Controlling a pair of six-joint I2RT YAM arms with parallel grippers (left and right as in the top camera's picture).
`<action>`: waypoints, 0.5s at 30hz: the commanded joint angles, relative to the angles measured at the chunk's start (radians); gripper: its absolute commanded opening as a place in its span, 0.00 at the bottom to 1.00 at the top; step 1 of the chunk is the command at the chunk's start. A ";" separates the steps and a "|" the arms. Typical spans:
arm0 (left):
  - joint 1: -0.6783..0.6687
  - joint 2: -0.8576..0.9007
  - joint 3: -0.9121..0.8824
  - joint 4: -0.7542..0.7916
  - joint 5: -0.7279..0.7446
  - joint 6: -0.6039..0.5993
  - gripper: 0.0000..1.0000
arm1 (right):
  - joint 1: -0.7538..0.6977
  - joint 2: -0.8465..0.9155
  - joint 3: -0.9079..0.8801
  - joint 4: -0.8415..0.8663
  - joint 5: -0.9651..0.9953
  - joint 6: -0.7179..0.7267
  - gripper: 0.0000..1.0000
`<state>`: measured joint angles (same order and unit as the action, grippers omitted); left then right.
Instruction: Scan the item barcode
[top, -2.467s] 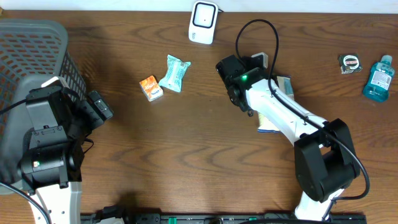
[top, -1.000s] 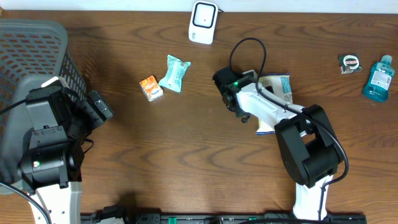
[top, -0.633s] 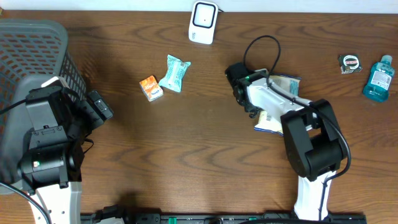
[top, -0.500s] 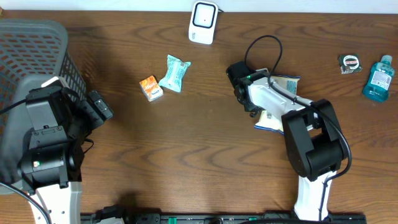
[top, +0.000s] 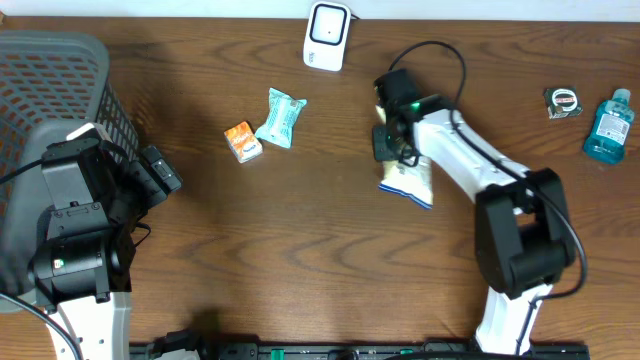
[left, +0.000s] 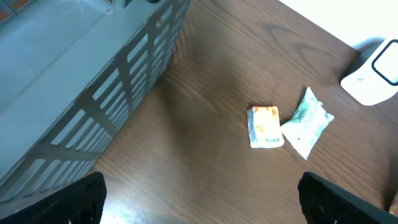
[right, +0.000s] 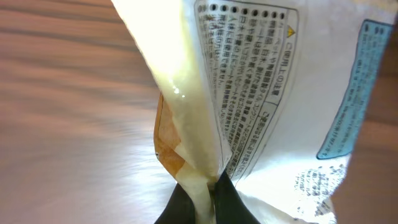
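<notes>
My right gripper is shut on the edge of a white snack bag with blue print, which hangs tilted below the arm near mid-table. The right wrist view has the bag filling the frame, its seam pinched between the dark fingers of my right gripper, Japanese print facing the camera. No barcode shows. The white scanner stands at the far edge, up and left of the bag. My left gripper stays open over bare wood beside the basket, holding nothing.
A grey basket fills the far left. An orange packet and a mint-green packet lie left of centre. A tape measure and a blue bottle stand at the far right.
My right gripper has shut on the snack bag and swung it leftward off its spot on the table. The left arm has not moved.
</notes>
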<state>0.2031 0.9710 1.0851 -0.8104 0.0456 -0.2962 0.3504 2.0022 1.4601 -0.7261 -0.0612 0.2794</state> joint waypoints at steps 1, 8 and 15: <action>0.006 0.002 0.005 -0.001 -0.012 -0.009 0.98 | -0.065 -0.052 0.019 0.024 -0.450 -0.065 0.01; 0.006 0.002 0.005 -0.001 -0.012 -0.009 0.98 | -0.190 -0.044 0.006 0.031 -0.790 -0.083 0.01; 0.006 0.002 0.005 -0.001 -0.012 -0.009 0.98 | -0.255 -0.040 -0.076 0.042 -0.806 -0.083 0.01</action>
<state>0.2031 0.9710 1.0851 -0.8104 0.0452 -0.2962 0.1150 1.9728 1.4231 -0.6849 -0.7792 0.2150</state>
